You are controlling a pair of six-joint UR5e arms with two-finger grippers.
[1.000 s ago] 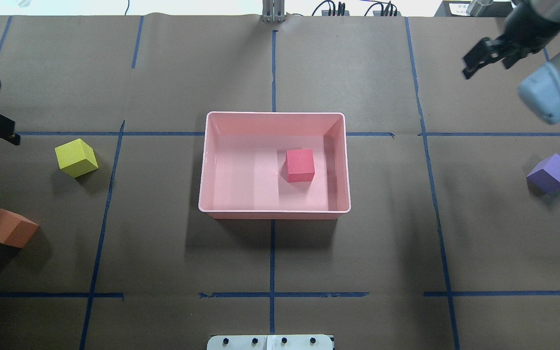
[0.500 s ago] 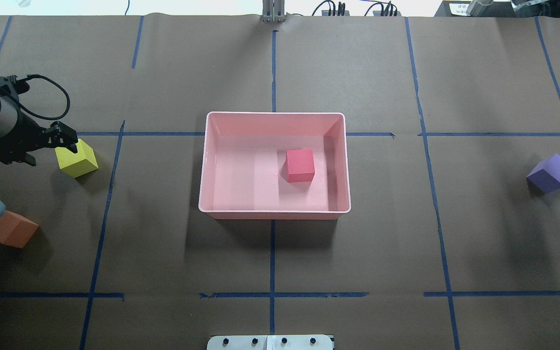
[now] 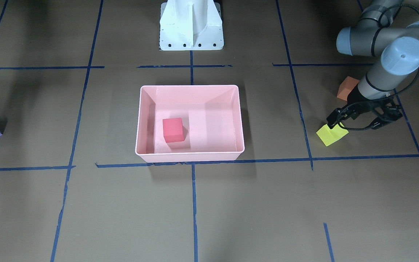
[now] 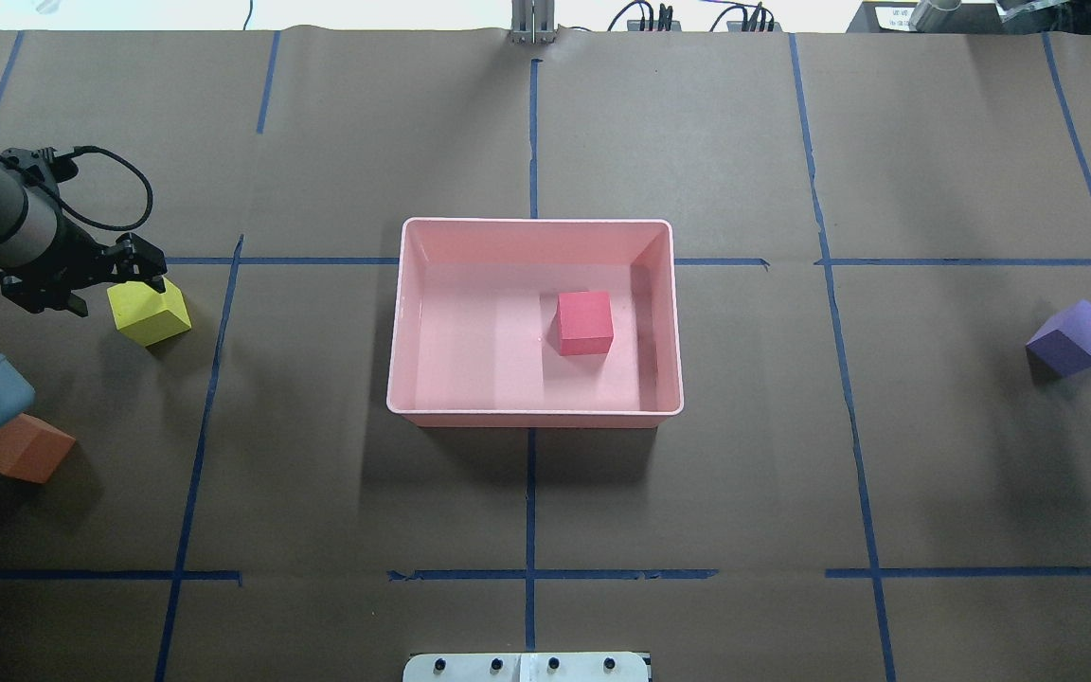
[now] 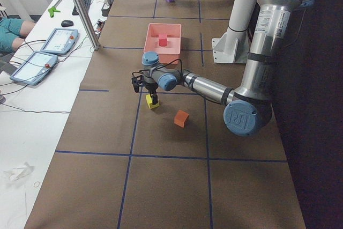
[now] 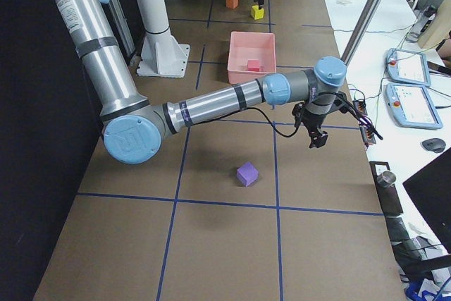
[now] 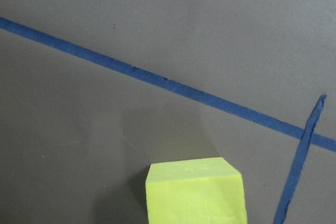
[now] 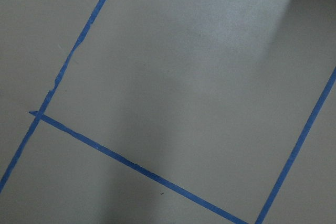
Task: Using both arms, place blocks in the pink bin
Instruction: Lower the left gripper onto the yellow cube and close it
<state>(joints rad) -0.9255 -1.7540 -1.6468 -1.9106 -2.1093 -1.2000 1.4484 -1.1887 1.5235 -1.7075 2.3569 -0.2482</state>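
The pink bin point(image 4: 536, 224) sits mid-table and holds the red cube point(image 4: 584, 322), also in the front view point(image 3: 173, 130). The yellow-green cube point(image 4: 150, 309) lies on the table at the left. My left gripper point(image 4: 108, 284) hovers open just above it and to its left, one finger point(image 3: 334, 117) over its corner. The left wrist view shows the cube point(image 7: 195, 191) at the bottom edge, with no fingers. The orange cube point(image 4: 20, 447) is partly under my left arm. The purple cube point(image 4: 1074, 336) lies far right. My right gripper point(image 6: 317, 135) hangs beyond it; it is open.
The white robot base point(image 4: 527, 666) is at the near table edge. Blue tape lines grid the brown table. Teach pendants point(image 6: 405, 68) lie on the operators' side bench. A metal post point(image 4: 531, 19) stands at the far edge.
My left arm has come in from the left edge up to the yellow-green cube. My right arm has swung out to the right, almost out of the overhead view.
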